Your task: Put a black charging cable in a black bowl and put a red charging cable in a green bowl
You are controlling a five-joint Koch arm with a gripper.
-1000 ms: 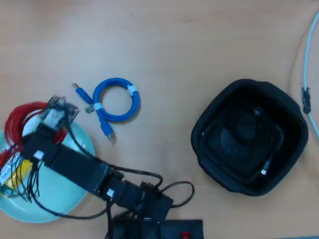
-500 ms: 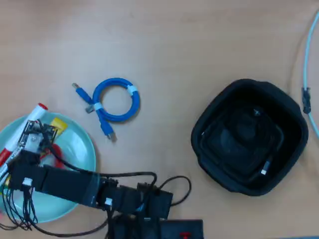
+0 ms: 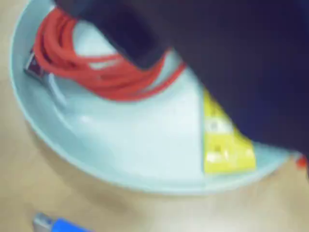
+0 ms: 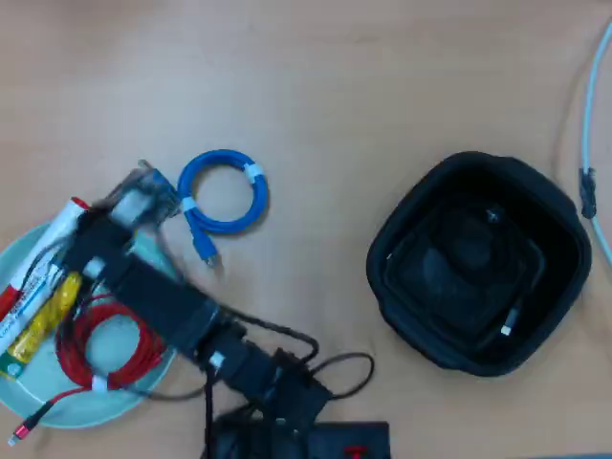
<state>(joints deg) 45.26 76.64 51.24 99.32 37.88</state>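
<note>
The red charging cable [image 4: 100, 349] lies coiled in the green bowl [image 4: 57, 406] at the lower left of the overhead view, apart from my gripper. In the wrist view the red charging cable [image 3: 91, 72] rests against the far side of the green bowl [image 3: 130, 145]. My gripper [image 4: 139, 191] hovers blurred over the bowl's upper right rim, beside the blue cable, open and holding nothing. Its dark fingers [image 3: 137, 38] fill the top of the wrist view. On the right, the black bowl [image 4: 564, 239] holds the black charging cable [image 4: 505, 323], which is hard to make out except for its silver plug.
A blue coiled cable [image 4: 225, 191] lies on the wooden table just right of the gripper. A red-capped white marker [image 4: 43, 253] and a yellow marker [image 4: 43, 320] lie in the green bowl. A pale cable [image 4: 585, 143] runs along the right edge.
The red cable, held a second ago, now lies loose in the green bowl. The gripper has swung up and to the right, toward the blue cable.
</note>
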